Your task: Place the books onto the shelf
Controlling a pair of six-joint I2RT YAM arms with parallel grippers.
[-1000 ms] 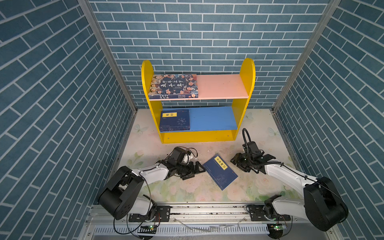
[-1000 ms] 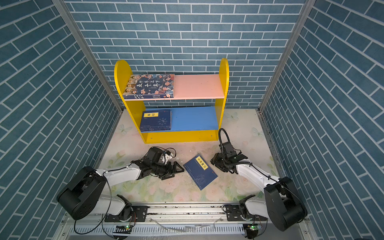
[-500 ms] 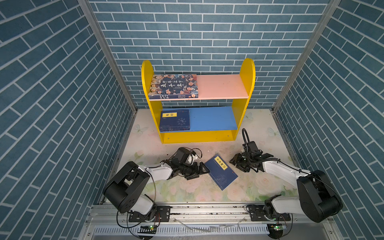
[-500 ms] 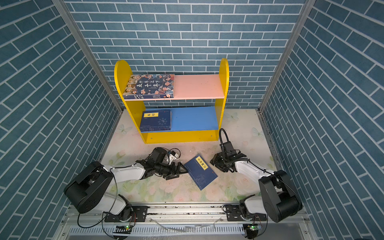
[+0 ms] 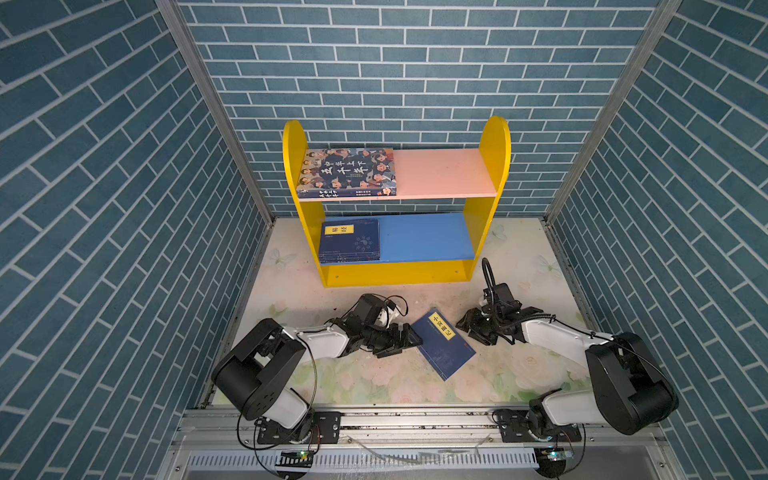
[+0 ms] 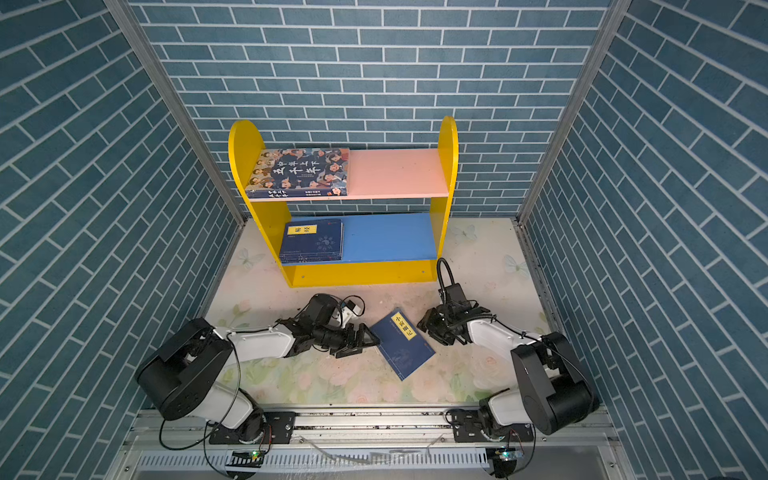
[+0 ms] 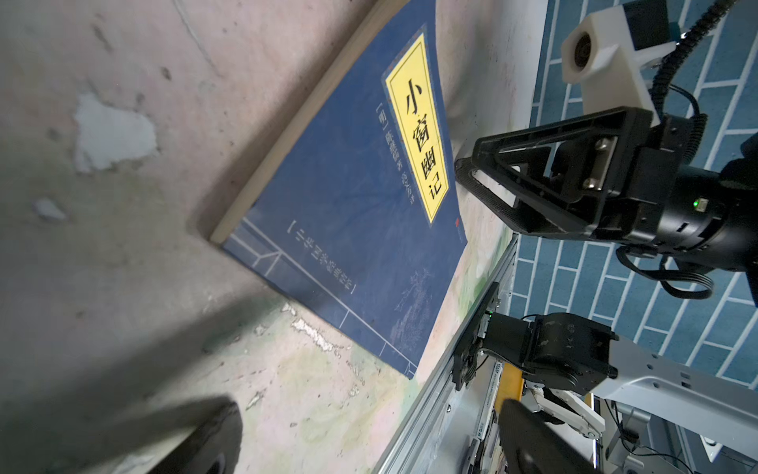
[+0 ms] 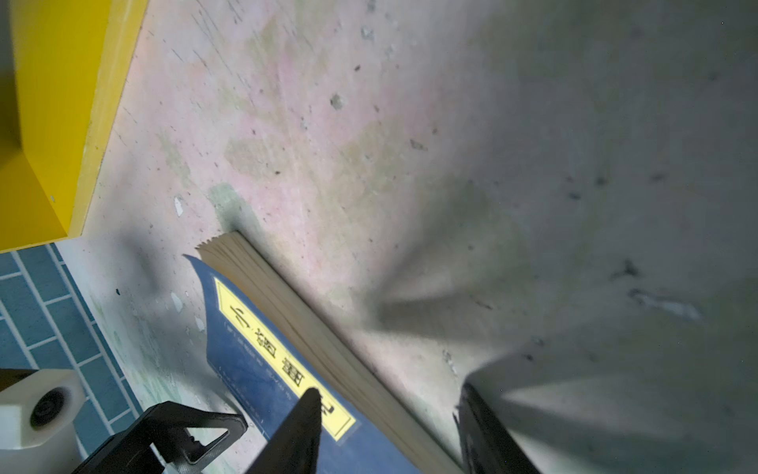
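The yellow shelf [image 5: 494, 158] [image 6: 449, 145] stands at the back. A thick book with cartoon faces [image 5: 349, 170] [image 6: 301, 170] lies on the left of its pink upper board. Navy books [image 5: 351, 243] [image 6: 313, 241] are stacked on the left of the blue lower board. One navy book with a yellow label [image 5: 444, 347] [image 6: 403, 347] [image 7: 361, 213] [image 8: 254, 357] lies flat on the floor. My left gripper [image 5: 401, 340] [image 6: 359, 338] [image 7: 369, 435] is wide open at its left edge. My right gripper [image 5: 471, 330] [image 6: 432, 328] [image 8: 387, 394] is open, one finger over the label, the other beyond the page edge.
Blue brick walls close in the left, back and right. A metal rail [image 5: 415, 419] runs along the front, carrying both arm bases. The right halves of the pink board [image 5: 440, 172] and blue board [image 5: 428, 237] are bare. The floral floor [image 5: 374, 386] is scuffed.
My left gripper has slid right, up to the floor book's left edge. The right gripper has stayed at the book's right edge while its arm folded in closer.
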